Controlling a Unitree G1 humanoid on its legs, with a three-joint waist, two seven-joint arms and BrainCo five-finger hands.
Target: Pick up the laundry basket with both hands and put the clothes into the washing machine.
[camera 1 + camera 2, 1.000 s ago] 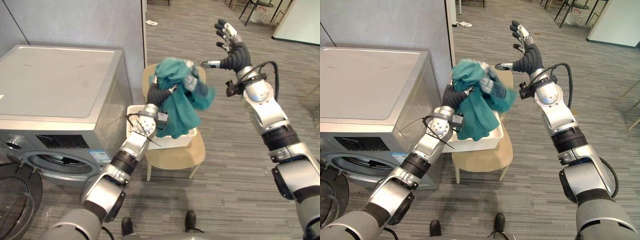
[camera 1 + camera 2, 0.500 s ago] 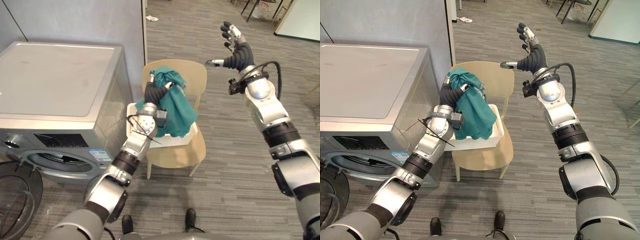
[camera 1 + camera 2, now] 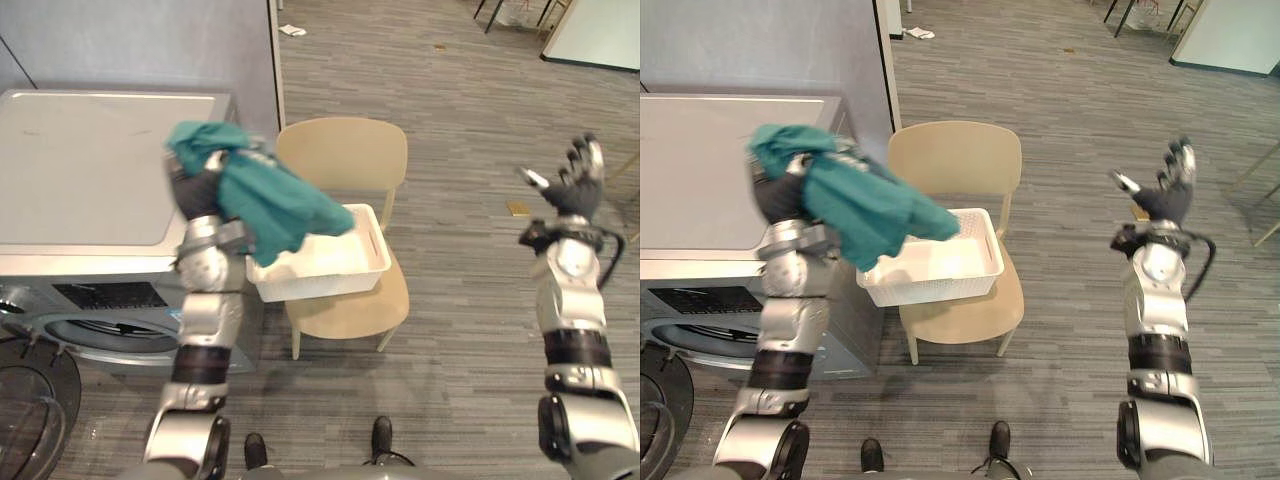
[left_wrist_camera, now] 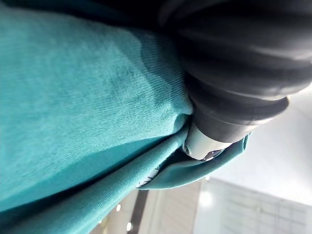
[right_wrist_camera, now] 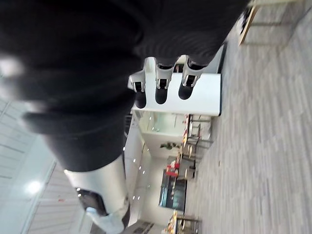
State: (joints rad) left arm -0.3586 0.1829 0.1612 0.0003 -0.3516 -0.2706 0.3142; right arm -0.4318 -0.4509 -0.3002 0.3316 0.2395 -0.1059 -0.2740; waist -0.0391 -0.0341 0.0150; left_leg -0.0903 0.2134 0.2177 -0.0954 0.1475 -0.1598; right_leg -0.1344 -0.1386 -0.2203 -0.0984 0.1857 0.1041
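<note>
In the eye views the left hand is raised beside the right edge of the washer, with a teal cloth bunched over it. The fingers are clamped in the bunch, and the loose end of the cloth trails out over the near-washer corner of the basket. The white basket sits on the seat of a tan chair just beside the washer, overhanging the seat's edge on the washer side. The washer's round door stands open low at the front. The right hand is held up well apart from the chair, over the grey floor, fingers straight and spread with nothing in them. In the left wrist view the cloth lies against the dark ribbed cover, its folds gathering tightly at one silver finger. In the right wrist view the fingers stand out straight in a row past the dark cover, apart from one another and touching nothing, with the floor and a white board beyond them.
</note>
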